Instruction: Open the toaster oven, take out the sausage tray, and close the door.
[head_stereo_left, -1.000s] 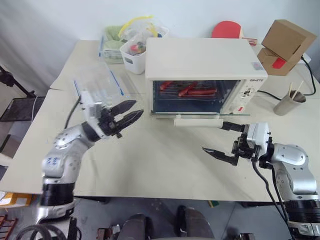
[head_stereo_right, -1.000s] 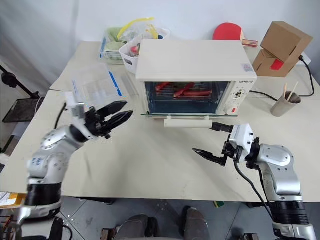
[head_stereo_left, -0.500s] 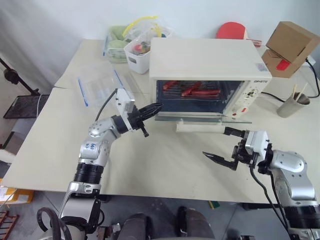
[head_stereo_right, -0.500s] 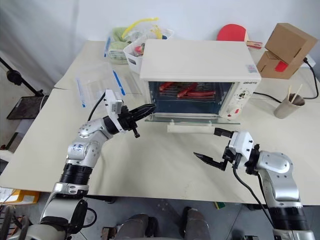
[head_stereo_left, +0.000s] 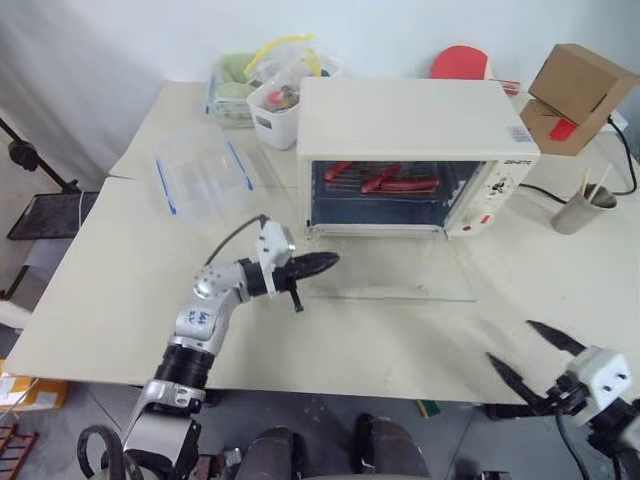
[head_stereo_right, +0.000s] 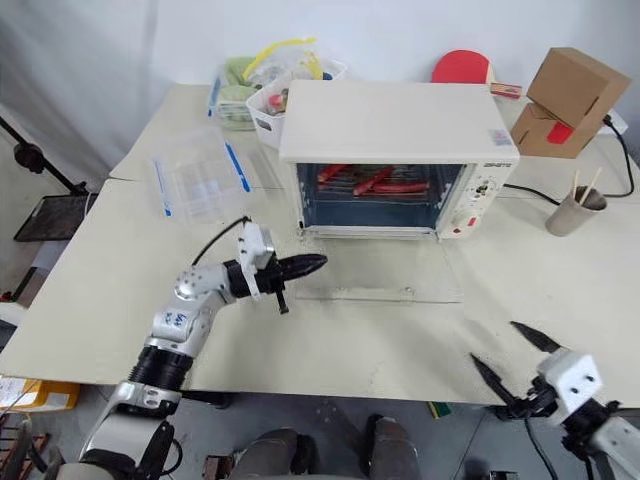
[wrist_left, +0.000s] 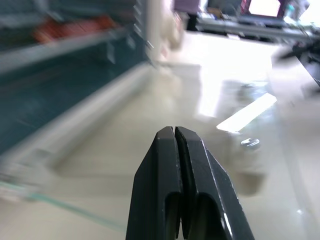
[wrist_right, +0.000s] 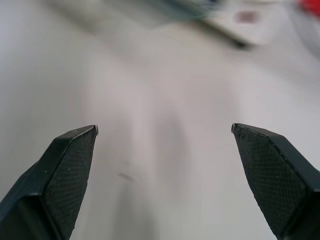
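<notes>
At the far left of the surface (head_stereo_left: 120, 270) a clear plastic container (head_stereo_left: 200, 178) with blue edges is seen, apparently empty. Behind it a green basket (head_stereo_left: 228, 95) and a white bin (head_stereo_left: 272, 112) are stacked with mixed items that cannot be made out clearly. The left claw (head_stereo_left: 325, 262) is seen with its black fingers pressed together on nothing, just beside the left corner of the door (head_stereo_left: 385, 270). The door is seen folded down flat in front of the toaster oven (head_stereo_left: 415, 150), its glass panel lying on the surface. Inside the cream-white oven, the sausage tray (head_stereo_left: 385, 184) is seen on the rack, with red sausages lying on it. Further right a metal cup (head_stereo_left: 577, 208) holding sticks is seen, with a cardboard box (head_stereo_left: 578, 82) behind it. The right claw (head_stereo_left: 527, 350) is seen at the near right edge of the surface, its fingers spread wide and empty.
</notes>
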